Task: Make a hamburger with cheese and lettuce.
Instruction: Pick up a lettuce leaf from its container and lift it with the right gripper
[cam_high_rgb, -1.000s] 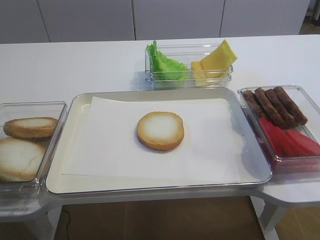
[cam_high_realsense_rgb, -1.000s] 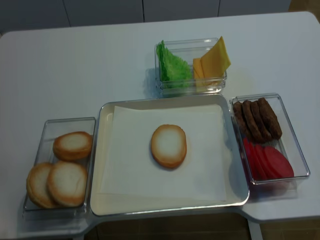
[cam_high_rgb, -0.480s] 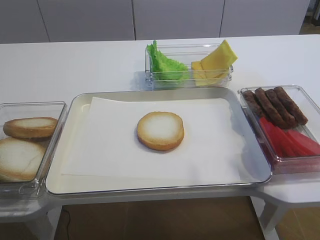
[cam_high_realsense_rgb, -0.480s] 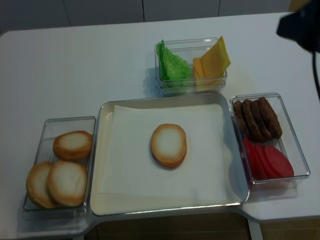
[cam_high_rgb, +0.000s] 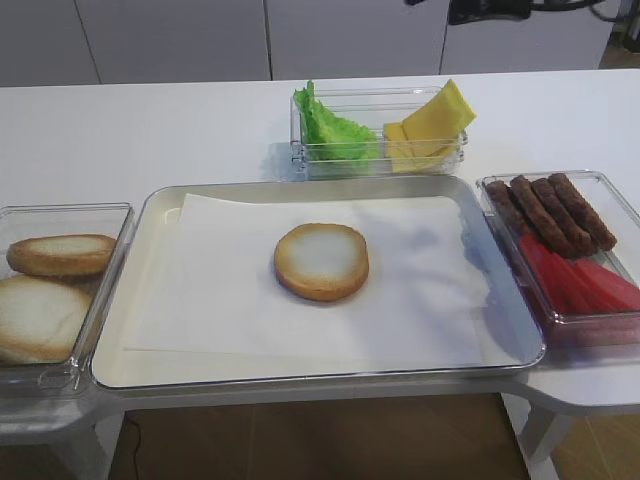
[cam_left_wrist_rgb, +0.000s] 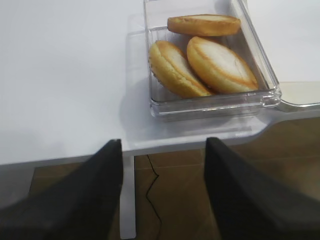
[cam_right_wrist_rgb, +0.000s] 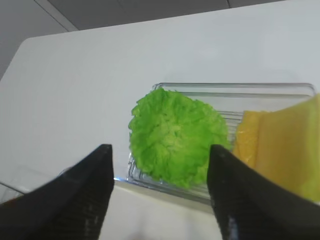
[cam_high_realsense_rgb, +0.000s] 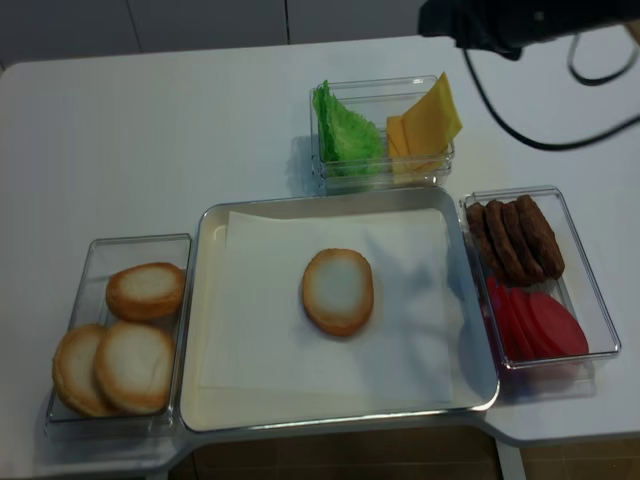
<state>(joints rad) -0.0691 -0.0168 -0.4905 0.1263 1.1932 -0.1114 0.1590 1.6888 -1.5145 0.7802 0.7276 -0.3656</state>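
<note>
The hamburger bun half (cam_high_rgb: 321, 262) lies pale face up on the paper in the middle of the tray (cam_high_rgb: 150, 215); it also shows in the realsense view (cam_high_realsense_rgb: 338, 291). The lettuce (cam_right_wrist_rgb: 175, 135) and the cheese slices (cam_right_wrist_rgb: 280, 150) stand side by side in a clear box (cam_high_rgb: 300, 150) behind the tray. My right gripper (cam_right_wrist_rgb: 160, 200) is open and empty, high above the tray's far edge, with the lettuce between its fingers in view. Its arm (cam_high_realsense_rgb: 500, 20) shows at the top. My left gripper (cam_left_wrist_rgb: 162, 190) is open and empty, off the table's front left edge.
A clear box (cam_left_wrist_rgb: 165, 107) at the left holds three browner bun halves (cam_left_wrist_rgb: 220, 62). A clear box (cam_high_realsense_rgb: 590, 290) at the right holds brown burger patties and red slices (cam_high_realsense_rgb: 540, 325). White table (cam_high_realsense_rgb: 150, 140) lies around them.
The right arm has come in from the top right and moved left above the lettuce and cheese box. Its shadow now falls on the tray. The food has not moved.
</note>
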